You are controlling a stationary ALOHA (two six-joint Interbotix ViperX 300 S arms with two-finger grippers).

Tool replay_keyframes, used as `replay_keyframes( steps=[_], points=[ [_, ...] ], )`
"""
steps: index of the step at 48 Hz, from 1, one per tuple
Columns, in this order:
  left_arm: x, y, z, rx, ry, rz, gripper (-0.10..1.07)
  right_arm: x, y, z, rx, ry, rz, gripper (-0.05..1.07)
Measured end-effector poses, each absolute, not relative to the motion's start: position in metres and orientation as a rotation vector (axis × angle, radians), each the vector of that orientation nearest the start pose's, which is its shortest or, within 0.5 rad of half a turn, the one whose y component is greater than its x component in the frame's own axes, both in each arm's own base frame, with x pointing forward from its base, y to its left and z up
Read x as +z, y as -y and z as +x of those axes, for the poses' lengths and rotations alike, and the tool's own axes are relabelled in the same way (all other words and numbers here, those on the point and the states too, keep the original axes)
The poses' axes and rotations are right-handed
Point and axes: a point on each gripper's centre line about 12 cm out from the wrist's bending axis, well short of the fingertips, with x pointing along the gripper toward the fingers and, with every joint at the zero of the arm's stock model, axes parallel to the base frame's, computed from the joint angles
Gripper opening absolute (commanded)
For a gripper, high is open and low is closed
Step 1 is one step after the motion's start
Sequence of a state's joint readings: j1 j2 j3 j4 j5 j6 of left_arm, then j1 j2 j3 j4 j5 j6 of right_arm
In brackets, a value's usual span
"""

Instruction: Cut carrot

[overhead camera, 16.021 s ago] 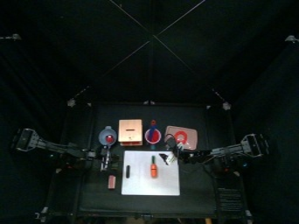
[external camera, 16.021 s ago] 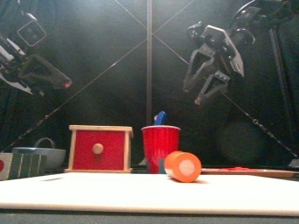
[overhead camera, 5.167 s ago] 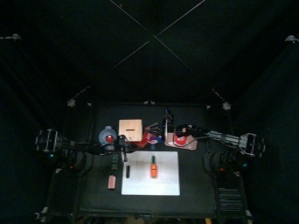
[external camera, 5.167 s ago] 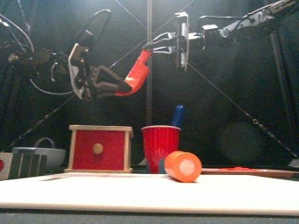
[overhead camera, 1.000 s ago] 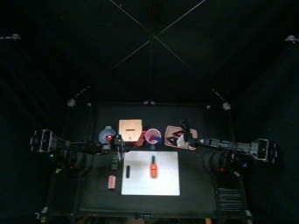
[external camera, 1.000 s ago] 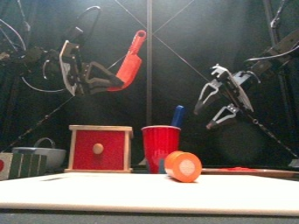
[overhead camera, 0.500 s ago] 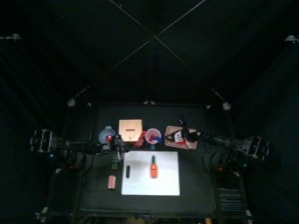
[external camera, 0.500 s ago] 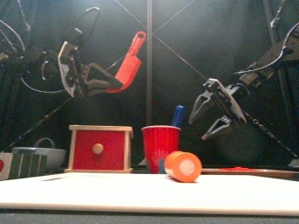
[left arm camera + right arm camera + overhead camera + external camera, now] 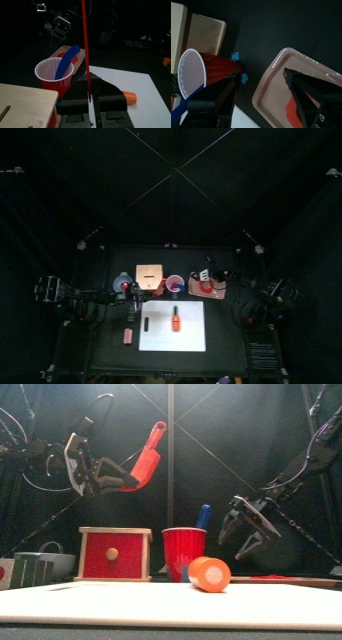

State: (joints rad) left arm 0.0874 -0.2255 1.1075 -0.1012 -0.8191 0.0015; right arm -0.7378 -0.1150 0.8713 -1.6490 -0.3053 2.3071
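Observation:
The carrot (image 9: 207, 573) lies on the white board (image 9: 171, 606) with its orange cut end facing the front camera; from above the carrot (image 9: 174, 318) lies lengthwise near the board's middle. My left gripper (image 9: 104, 472) hangs high at the left, shut on a red knife (image 9: 144, 452) that points up and to the right. In the left wrist view the thin red knife (image 9: 85, 35) rises from between the shut jaws, and the carrot's end (image 9: 129, 97) shows beside them. My right gripper (image 9: 249, 532) is open, low behind the board on the right, over the plate (image 9: 281, 75).
Behind the board stand a red cup (image 9: 185, 554) holding a blue tool (image 9: 203, 516), a wooden box with a red front (image 9: 114, 552) and a grey bowl (image 9: 32, 568). A reddish-brown block (image 9: 128, 335) lies left of the board. Something red (image 9: 295, 108) lies in the plate.
My right gripper has come down and stays open, now lower behind the board's right side. The left gripper and the red knife have moved across and a little up.

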Motion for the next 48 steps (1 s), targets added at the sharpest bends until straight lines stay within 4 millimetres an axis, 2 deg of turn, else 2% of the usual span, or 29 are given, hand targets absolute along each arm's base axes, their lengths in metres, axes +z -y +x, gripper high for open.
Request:
replay_keyframes(
  steps=[8,15,25,34,40,48],
  points=[
    [0.193,-0.035,0.297,0.162,-0.06,-0.067,0.26,0.154,0.194,0.269,-0.604,-0.516,1.017,0.98],
    [0.193,-0.035,0.297,0.164,-0.063,-0.068,0.26,0.172,0.187,0.28,-0.487,-0.476,1.067,0.98],
    [0.192,-0.035,0.296,0.164,-0.066,-0.07,0.26,0.203,0.168,0.289,-0.296,-0.399,1.167,0.98],
    [0.189,-0.034,0.294,0.162,-0.074,-0.07,0.26,0.212,0.139,0.287,-0.124,-0.406,1.226,0.98],
    [0.189,-0.034,0.294,0.162,-0.074,-0.07,0.26,0.221,0.12,0.292,-0.05,-0.436,1.142,0.98],
    [0.189,-0.034,0.294,0.161,-0.072,-0.071,0.26,0.242,0.099,0.303,-0.114,-0.438,0.793,0.98]
  ],
)
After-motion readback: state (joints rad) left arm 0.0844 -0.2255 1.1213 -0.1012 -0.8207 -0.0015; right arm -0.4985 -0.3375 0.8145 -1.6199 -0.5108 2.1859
